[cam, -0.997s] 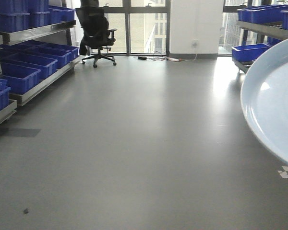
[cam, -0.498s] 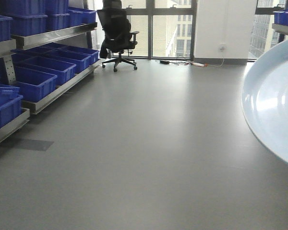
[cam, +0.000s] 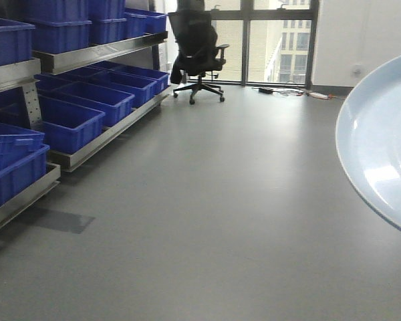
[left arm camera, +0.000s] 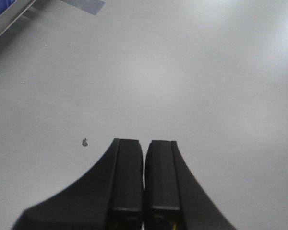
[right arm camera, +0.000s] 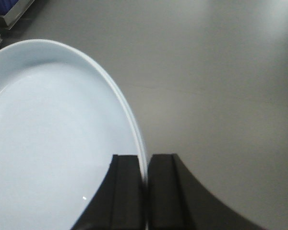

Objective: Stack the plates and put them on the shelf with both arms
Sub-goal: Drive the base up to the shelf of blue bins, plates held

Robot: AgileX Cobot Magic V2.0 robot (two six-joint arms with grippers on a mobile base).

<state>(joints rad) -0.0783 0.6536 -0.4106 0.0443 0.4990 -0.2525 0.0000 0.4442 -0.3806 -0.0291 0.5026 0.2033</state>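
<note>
Plate: you've got one glossy pale bluish-white round plate (right arm camera: 53, 134) up in the air, tipped on edge over the smooth grey floor (cam: 207, 200). Only one dish shows, so I can't tell you where the second is.
Right gripper: the black right gripper (right arm camera: 145, 167) is pinched on the plate's thin upturned rim, one finger on each face.
Left gripper: the black left gripper (left arm camera: 144, 153) has its jaws pressed together on nothing, aimed down at the floor.
Shelf: the steel shelf rack (cam: 93, 53) loaded with blue plastic bins (cam: 73, 124) runs down the left, well apart from the plate. A black office chair (cam: 197, 53) sits by the far windows.
Handling: I'd judge it stiff, slick-glazed and breakable, and wide enough to lever hard against a one-edge pinch.
Where to hold: keep to the rim. Bring your free gripper onto the opposite edge before any setting-down, and go gently.
</note>
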